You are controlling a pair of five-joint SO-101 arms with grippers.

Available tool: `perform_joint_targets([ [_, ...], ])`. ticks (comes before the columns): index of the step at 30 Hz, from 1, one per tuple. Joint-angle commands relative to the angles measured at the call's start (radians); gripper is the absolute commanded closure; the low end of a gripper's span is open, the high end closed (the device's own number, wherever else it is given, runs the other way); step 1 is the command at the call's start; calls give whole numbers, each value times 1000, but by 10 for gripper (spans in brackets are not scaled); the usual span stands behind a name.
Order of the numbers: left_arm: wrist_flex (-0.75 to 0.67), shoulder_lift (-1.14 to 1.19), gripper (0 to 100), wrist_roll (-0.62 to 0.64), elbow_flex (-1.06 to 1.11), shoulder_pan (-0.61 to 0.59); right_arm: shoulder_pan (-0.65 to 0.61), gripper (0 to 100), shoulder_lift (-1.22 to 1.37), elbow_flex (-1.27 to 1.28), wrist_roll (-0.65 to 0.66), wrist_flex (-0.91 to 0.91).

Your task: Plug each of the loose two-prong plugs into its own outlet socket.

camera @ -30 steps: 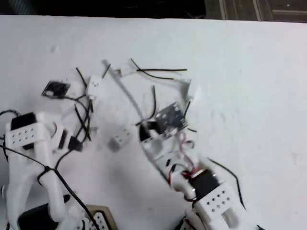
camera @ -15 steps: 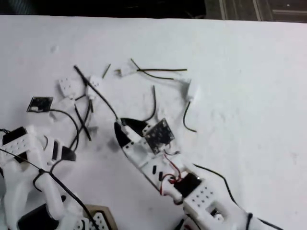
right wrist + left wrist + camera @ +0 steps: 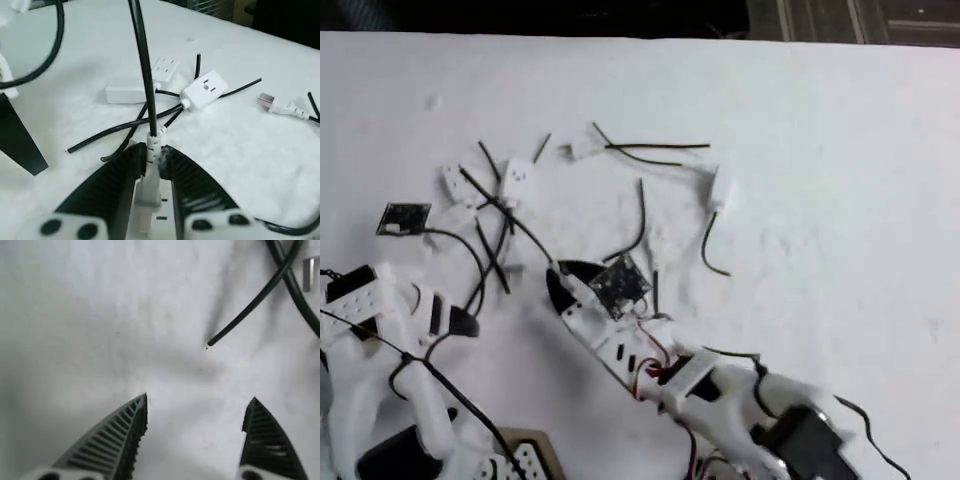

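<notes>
Your right pincer [image 3: 150, 152] is pinching the plug [image 3: 148, 187] near the outlet socket [image 3: 206, 89], left pincer [image 3: 199, 405] spread; plug looks light and rigid, so grip its body, not the springy cord [image 3: 142, 75].

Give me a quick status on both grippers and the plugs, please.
Left gripper open, holding nothing. Right gripper shut on white plug. Outlet socket ahead; black cords lie between.

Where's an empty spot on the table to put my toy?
The table is bare beyond the lone white plug, out to its right edge, and along the back edge. Around the sockets, black cords and the right gripper it is crowded.
</notes>
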Motion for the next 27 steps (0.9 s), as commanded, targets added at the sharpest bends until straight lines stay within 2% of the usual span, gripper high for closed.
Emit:
perform_joint_targets([
  [1, -11, -25, 694, 12, 0, -8, -2, 982, 50, -44, 6, -94],
  [27, -11, -24, 694, 12, 2, -8, 36, 982, 317, -141, 89, -288],
])
